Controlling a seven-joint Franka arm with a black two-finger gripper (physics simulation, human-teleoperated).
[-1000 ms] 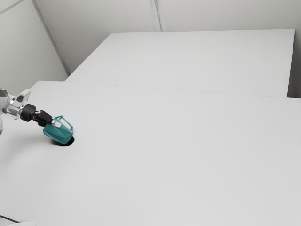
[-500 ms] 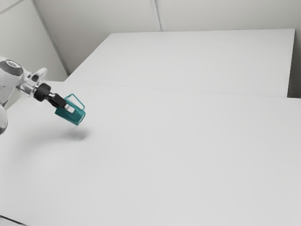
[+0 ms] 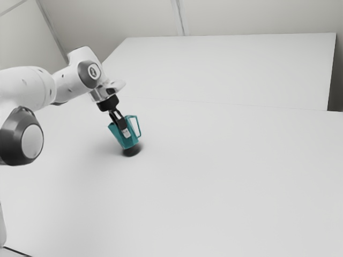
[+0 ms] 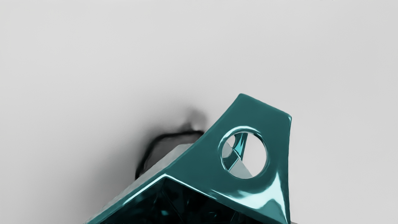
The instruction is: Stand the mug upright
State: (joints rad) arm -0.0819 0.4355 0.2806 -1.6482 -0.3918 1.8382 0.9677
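The claw (image 3: pixel 126 133) is squeezing the mug (image 3: pixel 128 143), which tips in the exterior view with its open top toward eleven o'clock, its bottom toward five and its handle (image 3: pixel 139 126) out near two. The dark shadow (image 3: pixel 131 152) is close below the mug, near five o'clock from the claw, so the table (image 3: pixel 225 176) seems near, and going down before the mug is straight could bump one bottom edge and twist it. If the claw lets go while it leans, the mug could fall over.
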